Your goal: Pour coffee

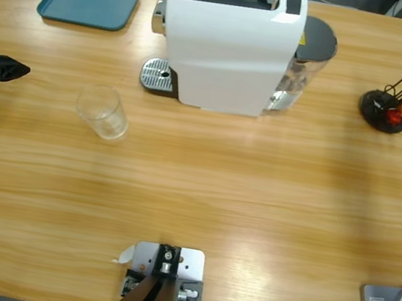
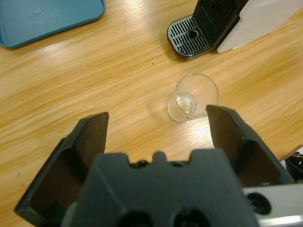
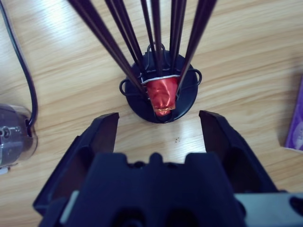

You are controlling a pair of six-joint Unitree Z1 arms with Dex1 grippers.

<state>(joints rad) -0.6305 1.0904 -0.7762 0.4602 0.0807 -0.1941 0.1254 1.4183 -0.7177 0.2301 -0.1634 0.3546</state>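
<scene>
Here both arms' fingers (image 2: 156,127) (image 3: 158,125) gape empty, glass (image 1: 103,112) standing beside the coffee machine (image 1: 230,43), tray (image 1: 88,3) apart.

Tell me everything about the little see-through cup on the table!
The glass is small, clear and round, like a tumbler, standing upright on the wooden table. It looks empty, with no dark coffee inside. It sits in front of the white coffee machine's metal drip tray, apart from it. Nothing touches it; the left gripper is open just short of it.

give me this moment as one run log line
left gripper: open, short of empty glass | right gripper: open, before red capsule in rack | coffee: none visible
</scene>
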